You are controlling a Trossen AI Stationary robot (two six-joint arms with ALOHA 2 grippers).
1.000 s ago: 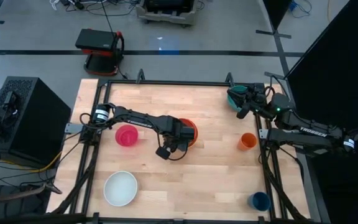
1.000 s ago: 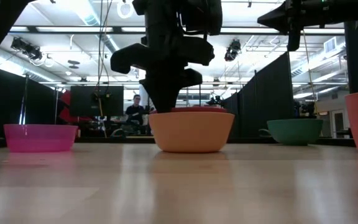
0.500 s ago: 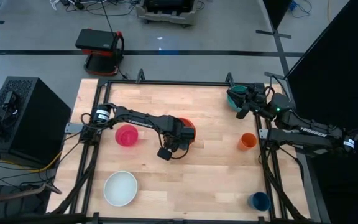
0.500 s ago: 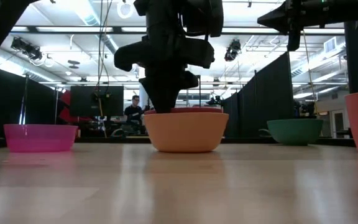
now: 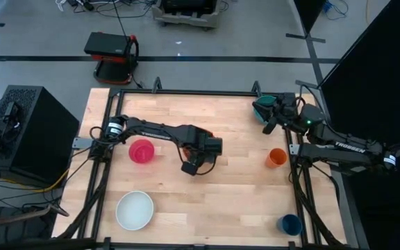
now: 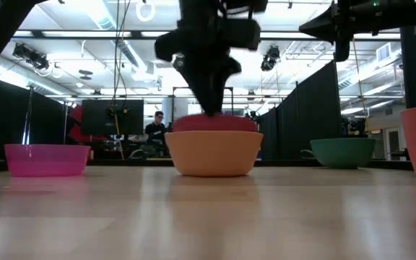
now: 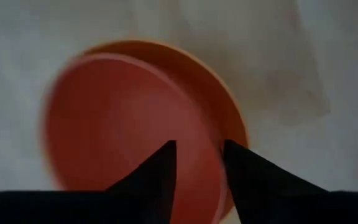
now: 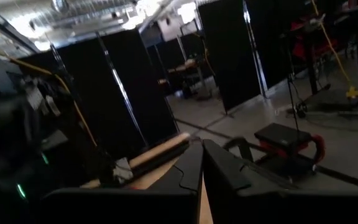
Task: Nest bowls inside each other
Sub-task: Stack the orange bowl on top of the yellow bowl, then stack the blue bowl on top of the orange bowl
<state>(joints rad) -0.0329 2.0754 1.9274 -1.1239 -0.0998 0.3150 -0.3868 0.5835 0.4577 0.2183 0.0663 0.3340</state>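
The red-orange bowl point(image 7: 117, 124) sits nested in the wider yellow-orange bowl point(image 6: 214, 153) at the table's middle. My left gripper point(image 7: 199, 152) hangs just above them, pointing down and open, one finger on each side of the red-orange bowl's rim without touching it. The pink bowl point(image 5: 142, 151) stands to the left and the white bowl point(image 5: 135, 210) near the front left. The teal green bowl point(image 6: 341, 152) stands at the far right corner. My right gripper point(image 8: 202, 152) hangs level and shut with nothing in it, above that corner.
A small orange cup point(image 5: 277, 157) stands near the table's right edge and a dark blue cup point(image 5: 290, 224) at the front right corner. Bare wood point(image 5: 228, 208) lies between the bowl stack and the near edge. A person sits in the room beyond the table point(image 6: 157, 130).
My left gripper has risen and is opening, with its fingertips still at the red-orange bowl's rim. The two nested bowls have slid a little along the table and now rest there, the red-orange one inside the yellow-orange one.
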